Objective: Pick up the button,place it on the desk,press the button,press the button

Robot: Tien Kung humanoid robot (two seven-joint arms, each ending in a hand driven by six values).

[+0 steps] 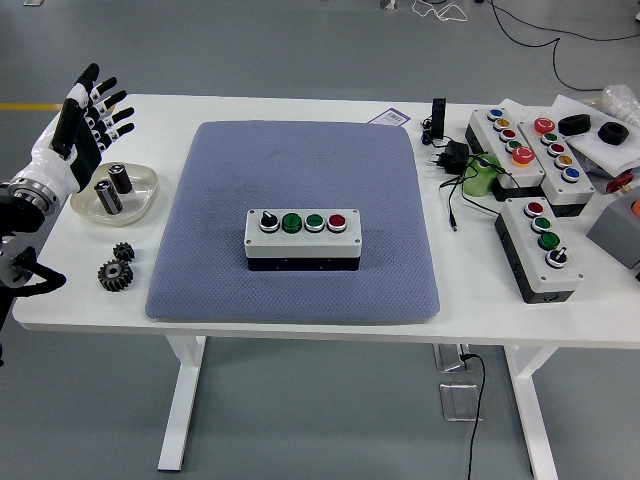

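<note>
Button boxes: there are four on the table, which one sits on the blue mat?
The four-control button box at the centre of the blue mat, with a black knob, two green buttons and one red. The other three sit on bare table at right.

A white table on white legs is filling most of the frame, standing on a grey floor. Black cables are trailing across the upper right; a yellow floor line is showing at the left edge.
</note>
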